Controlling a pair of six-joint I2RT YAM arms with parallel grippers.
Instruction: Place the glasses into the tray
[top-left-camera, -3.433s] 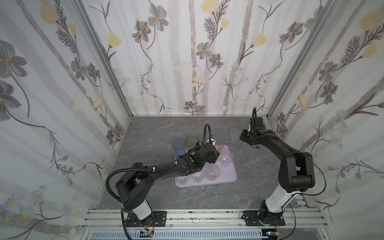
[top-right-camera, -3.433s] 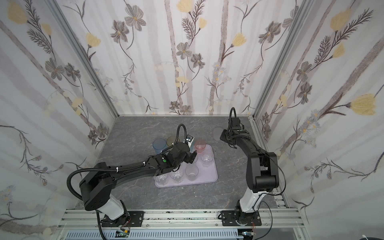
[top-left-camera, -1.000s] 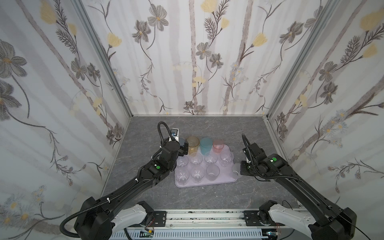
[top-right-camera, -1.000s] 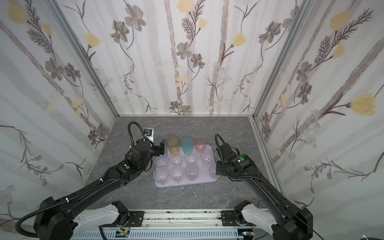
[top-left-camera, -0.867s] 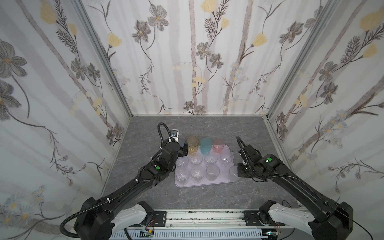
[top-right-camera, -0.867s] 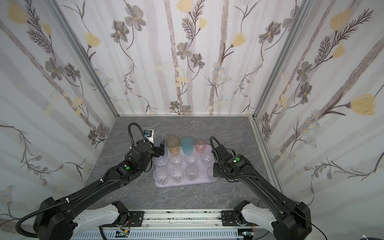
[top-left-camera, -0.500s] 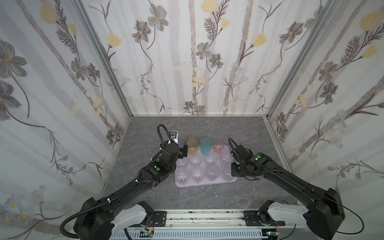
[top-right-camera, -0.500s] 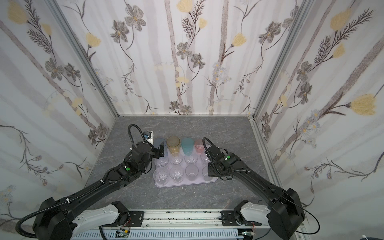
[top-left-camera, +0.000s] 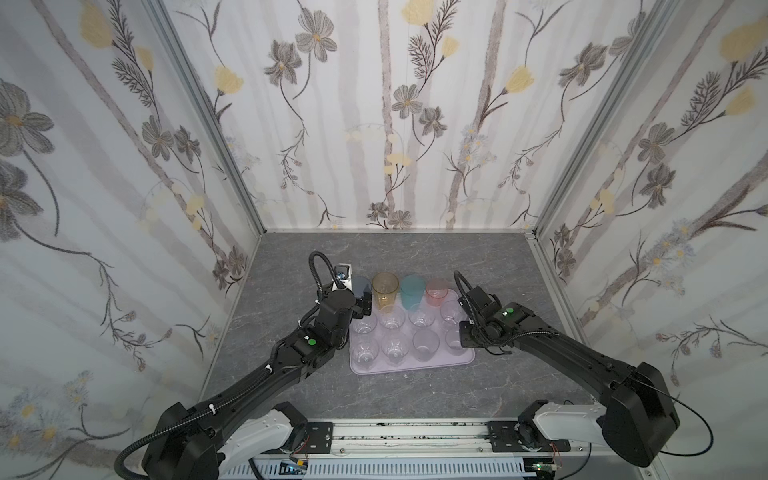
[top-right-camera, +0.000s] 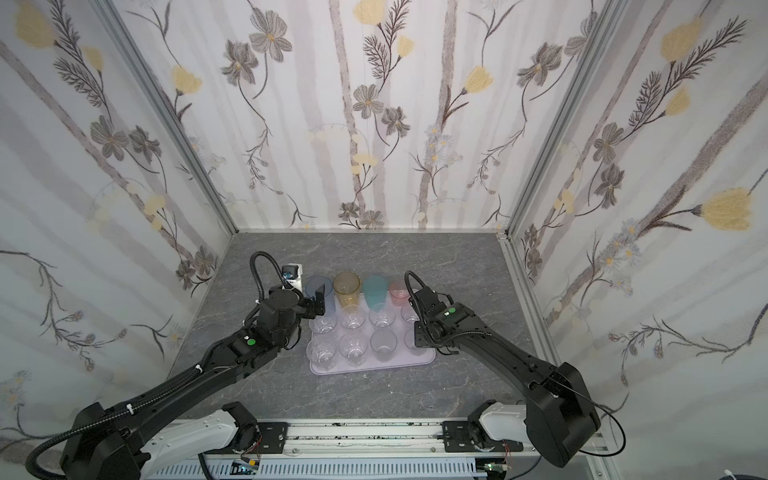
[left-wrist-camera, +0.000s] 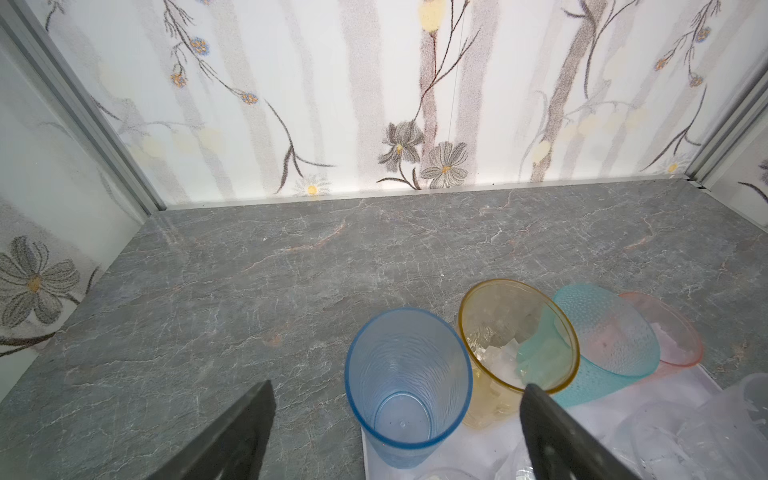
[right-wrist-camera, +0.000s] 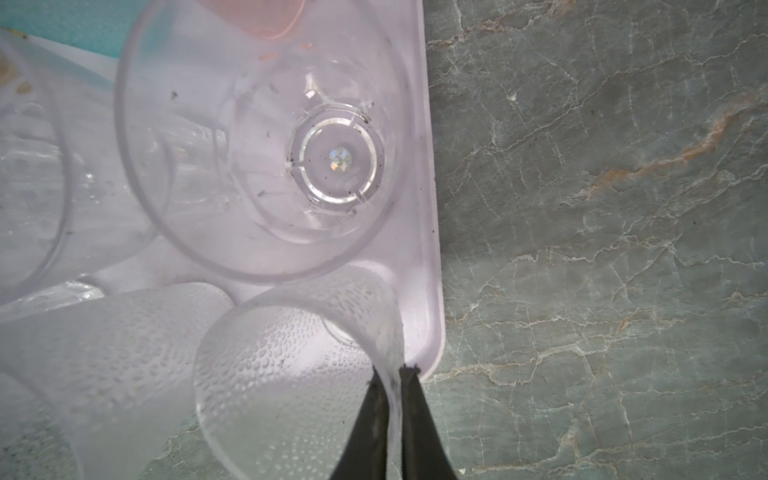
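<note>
The lilac tray (top-left-camera: 415, 368) (top-right-camera: 376, 366) lies mid-table and holds several glasses. Blue (top-left-camera: 362, 283), amber (top-left-camera: 385, 287), teal (top-left-camera: 412, 289) and pink (top-left-camera: 436, 291) tumblers line its far edge, with clear ones in two rows in front. My left gripper (left-wrist-camera: 397, 386) is open, its fingers on either side of the blue glass (left-wrist-camera: 407, 386) without touching it. My right gripper (right-wrist-camera: 392, 370) is shut on the wall of a frosted glass (right-wrist-camera: 291, 374), whose base sits at the tray's (right-wrist-camera: 428, 249) near right corner. In both top views the right wrist hides that grip.
The grey marbled tabletop (top-left-camera: 415, 257) is bare behind, left and right of the tray. Flowered walls (top-left-camera: 395, 124) enclose three sides. A metal rail (top-left-camera: 395, 436) with both arm bases runs along the front edge.
My right gripper has moved left with the frosted glass, from beside the tray onto its near right corner. The left gripper has moved left from the teal glass to the blue glass.
</note>
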